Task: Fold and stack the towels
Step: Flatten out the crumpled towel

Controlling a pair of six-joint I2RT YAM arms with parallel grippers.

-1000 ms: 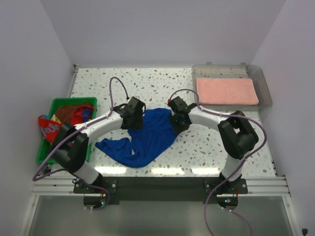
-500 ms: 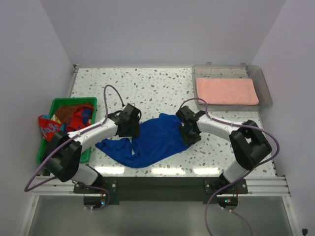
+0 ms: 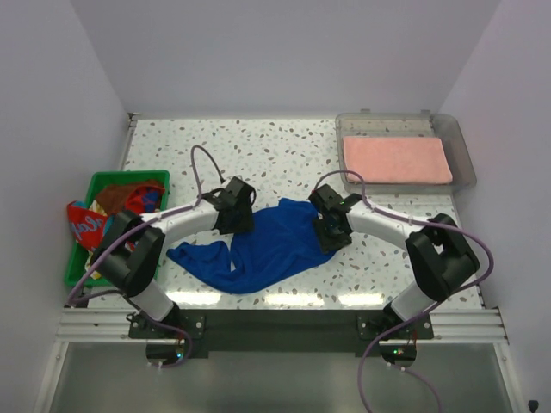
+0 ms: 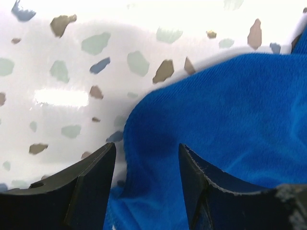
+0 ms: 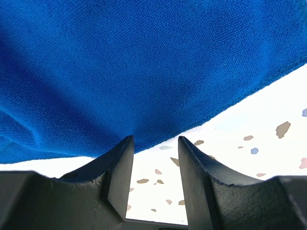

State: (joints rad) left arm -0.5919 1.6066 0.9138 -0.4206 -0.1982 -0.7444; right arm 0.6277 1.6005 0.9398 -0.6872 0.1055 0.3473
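Observation:
A plain royal blue towel [image 3: 263, 245] lies crumpled on the speckled table, between the arms. My left gripper [image 3: 239, 224] is at its far left edge; in the left wrist view the gripper [image 4: 146, 154] is open with the towel [image 4: 225, 120] lying between the fingers. My right gripper [image 3: 331, 234] is at the towel's far right corner; in the right wrist view it [image 5: 155, 143] is open, its tips just at the hem of the towel [image 5: 144, 62]. A folded salmon pink towel [image 3: 396, 160] lies in the clear tray [image 3: 461, 151].
A green basket [image 3: 76, 274] at the left edge holds a brown towel [image 3: 120, 196] and a red towel with blue pattern [image 3: 86, 225] that hangs over its left rim. The tray stands at the back right.
Both grippers moved toward the near side and apart, dragging the blue towel's far edge with them and spreading it to the right. In the last half second the left gripper shifted slightly right.

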